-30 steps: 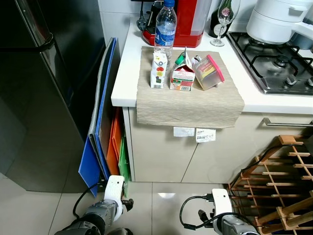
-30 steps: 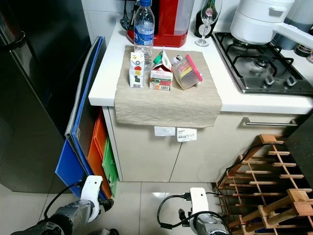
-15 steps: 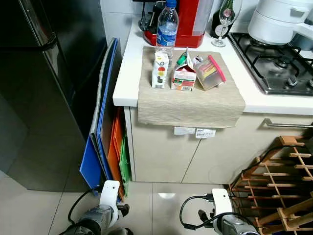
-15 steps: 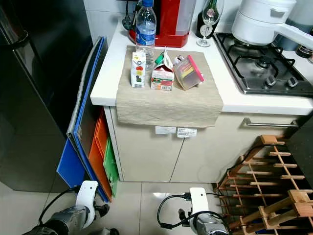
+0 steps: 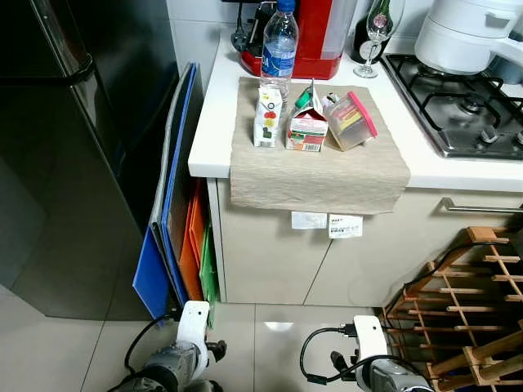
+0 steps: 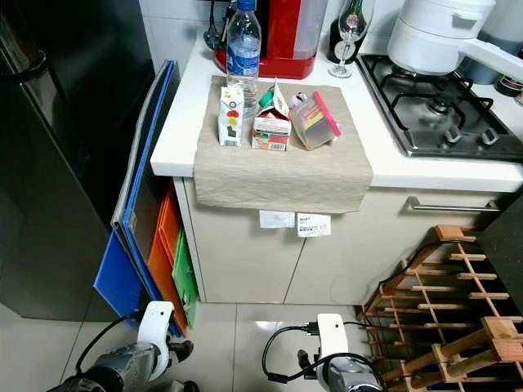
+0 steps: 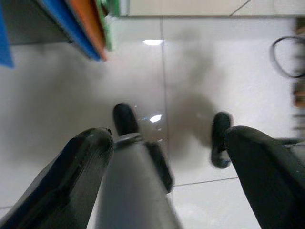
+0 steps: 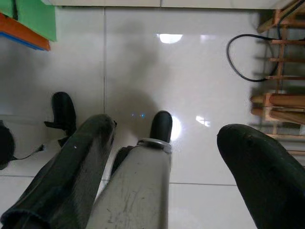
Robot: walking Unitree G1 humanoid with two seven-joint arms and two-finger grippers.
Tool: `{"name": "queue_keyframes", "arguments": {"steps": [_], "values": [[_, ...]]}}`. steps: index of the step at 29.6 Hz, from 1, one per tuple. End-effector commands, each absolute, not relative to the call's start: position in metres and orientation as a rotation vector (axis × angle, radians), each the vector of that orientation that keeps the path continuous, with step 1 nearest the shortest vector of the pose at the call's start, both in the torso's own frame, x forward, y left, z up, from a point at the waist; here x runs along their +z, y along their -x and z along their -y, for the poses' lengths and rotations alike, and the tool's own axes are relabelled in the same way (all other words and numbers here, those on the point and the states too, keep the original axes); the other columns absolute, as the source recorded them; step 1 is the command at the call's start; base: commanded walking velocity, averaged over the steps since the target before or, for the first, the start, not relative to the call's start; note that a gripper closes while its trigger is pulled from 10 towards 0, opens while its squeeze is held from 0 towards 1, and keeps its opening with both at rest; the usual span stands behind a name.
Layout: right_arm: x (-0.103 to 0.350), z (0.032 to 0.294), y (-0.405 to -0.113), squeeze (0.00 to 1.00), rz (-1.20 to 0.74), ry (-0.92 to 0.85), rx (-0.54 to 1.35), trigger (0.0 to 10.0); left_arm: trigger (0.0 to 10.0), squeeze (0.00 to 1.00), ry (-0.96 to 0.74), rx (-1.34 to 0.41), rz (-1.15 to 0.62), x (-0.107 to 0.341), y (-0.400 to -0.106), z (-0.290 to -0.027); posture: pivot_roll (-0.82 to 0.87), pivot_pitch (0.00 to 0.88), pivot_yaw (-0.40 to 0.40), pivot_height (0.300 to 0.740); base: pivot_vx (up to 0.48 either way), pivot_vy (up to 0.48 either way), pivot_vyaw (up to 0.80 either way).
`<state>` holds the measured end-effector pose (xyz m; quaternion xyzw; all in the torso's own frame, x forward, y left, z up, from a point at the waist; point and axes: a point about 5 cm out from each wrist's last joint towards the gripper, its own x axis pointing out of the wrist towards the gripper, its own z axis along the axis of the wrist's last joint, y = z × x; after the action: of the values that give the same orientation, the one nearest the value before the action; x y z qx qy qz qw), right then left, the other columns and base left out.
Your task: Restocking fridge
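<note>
A clear water bottle (image 5: pixel 279 45), two cartons (image 5: pixel 288 121) and a pink-lidded box (image 5: pixel 350 120) stand on the table (image 5: pixel 214 106), well above both empty, wide-open grippers: left gripper (image 7: pixel 167 143), right gripper (image 8: pixel 164 138).

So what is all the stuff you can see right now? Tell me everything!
fridge: 1, black, far left
boards: several, blue, orange, green, standing between fridge and counter
cloth: 1, beige, over counter edge
water bottle: 1, clear, blue cap, back of cloth
small carton: 1, white, on cloth
opened carton: 1, red and green, beside it
container: 1, pink lid, tipped on cloth
wine glass: 1, clear, by stove
stove: 1, black grates, right
wooden rack: 1, on floor, right
left end effector: open, high over floor
right end effector: open, high over floor
</note>
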<state>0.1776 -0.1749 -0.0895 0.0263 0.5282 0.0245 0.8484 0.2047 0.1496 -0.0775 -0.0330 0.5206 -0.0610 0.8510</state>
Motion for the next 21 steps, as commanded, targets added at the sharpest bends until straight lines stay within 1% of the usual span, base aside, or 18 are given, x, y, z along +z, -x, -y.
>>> {"name": "queue_keyframes", "arguments": {"steps": [1,5,8,10,12,14,15,16,17,18,19,20,21], "values": [[-0.089,0.174,-0.178,0.0,-1.105,-0.091,0.056,10.0,10.0,0.0,0.094,-0.122,-1.053,-0.073,-0.213,-0.155,-0.05,0.0,-0.019,0.74,0.0,0.0,0.0],[-0.089,0.174,-0.177,0.0,-1.094,-0.096,0.072,10.0,10.0,0.0,0.177,-0.082,-1.001,-0.067,-0.22,-0.173,-0.04,0.0,-0.021,0.74,0.0,0.0,0.0],[-0.088,0.174,-0.179,0.0,-1.063,-0.092,0.082,10.0,10.0,0.0,0.193,-0.138,-0.928,-0.057,-0.233,-0.171,-0.03,0.0,-0.022,0.74,0.0,0.0,0.0],[-0.087,0.175,-0.181,0.0,-1.047,-0.096,0.074,10.0,10.0,0.0,0.192,-0.15,-0.886,-0.052,-0.237,-0.182,-0.02,0.0,-0.024,0.74,0.0,0.0,0.0],[-0.086,0.175,-0.182,0.0,-1.023,-0.135,0.039,10.0,10.0,0.0,0.092,-0.186,-0.78,-0.04,-0.249,-0.193,-0.01,0.0,-0.025,0.74,0.0,0.0,0.0],[-0.085,0.174,-0.185,0.0,-0.994,-0.149,0.045,10.0,10.0,0.0,0.09,-0.221,-0.699,-0.029,-0.262,-0.191,-0.02,0.0,-0.022,0.74,0.0,0.0,0.0],[-0.083,0.173,-0.187,0.0,-0.973,-0.158,0.07,10.0,10.0,0.0,0.093,-0.251,-0.614,-0.006,-0.281,-0.189,-0.02,0.0,-0.02,0.74,0.0,0.0,0.0],[-0.054,0.183,-0.228,0.0,-0.832,-0.177,0.128,10.0,10.0,0.0,0.11,-0.279,-0.549,0.016,-0.295,-0.186,-0.02,0.0,-0.02,0.74,0.0,0.0,0.0],[-0.026,0.188,-0.254,0.0,-0.728,-0.189,0.186,10.0,10.0,0.0,0.119,-0.301,-0.508,0.032,-0.302,-0.183,-0.02,0.0,-0.02,0.74,0.0,0.0,0.0],[0.006,0.187,-0.273,0.0,-0.631,-0.194,0.236,10.0,10.0,0.0,0.12,-0.306,-0.455,0.051,-0.309,-0.181,-0.02,0.0,-0.02,0.74,0.0,0.0,0.0],[0.028,0.185,-0.282,0.0,-0.575,-0.19,0.261,10.0,10.0,0.0,0.126,-0.298,-0.419,0.064,-0.315,-0.179,-0.02,0.0,-0.022,0.74,0.0,0.0,0.0],[0.028,0.185,-0.282,0.0,-0.575,-0.19,0.261,10.0,10.0,0.0,0.126,-0.298,-0.419,0.064,-0.315,-0.179,-0.02,0.0,-0.022,0.74,0.0,0.0,0.0],[0.038,0.183,-0.283,0.0,-0.554,-0.184,0.261,10.0,10.0,0.0,0.127,-0.294,-0.394,0.074,-0.318,-0.177,-0.02,0.0,-0.022,0.74,0.0,0.0,0.0]]}}
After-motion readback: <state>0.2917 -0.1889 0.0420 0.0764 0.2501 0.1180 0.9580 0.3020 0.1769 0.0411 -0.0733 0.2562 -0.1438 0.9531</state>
